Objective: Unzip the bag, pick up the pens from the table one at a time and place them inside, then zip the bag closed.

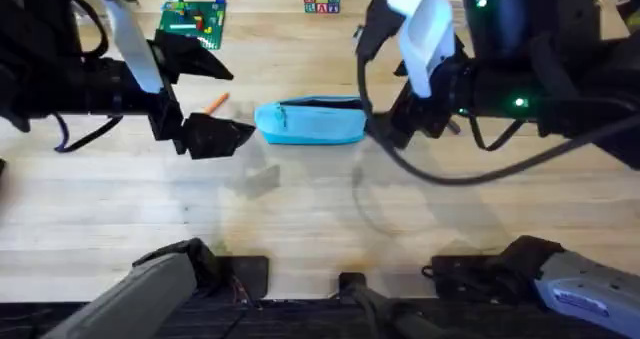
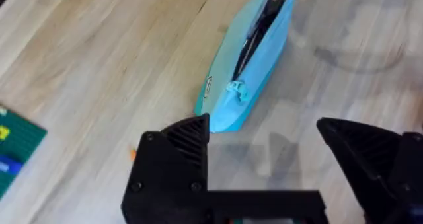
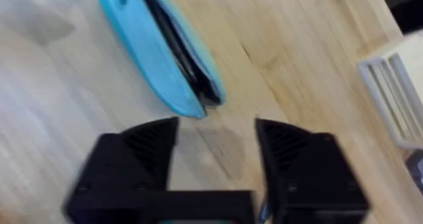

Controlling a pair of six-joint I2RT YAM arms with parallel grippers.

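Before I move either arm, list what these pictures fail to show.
- Orange pen: overhead, the left arm covers all but one end.
- Black pen: dark shapes fill the bag's open zipper slot in all views; whether a pen lies inside can't be made out.
- Bag in the right wrist view: motion-blurred, its far end cut off by the frame edge.
- Left pincer and right pincer: both open, nothing between the fingers.

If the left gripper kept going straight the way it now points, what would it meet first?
Most likely the bag: the left gripper, jaws open, faces the unzipped pouch's near end with bare table between, though the height is unclear.
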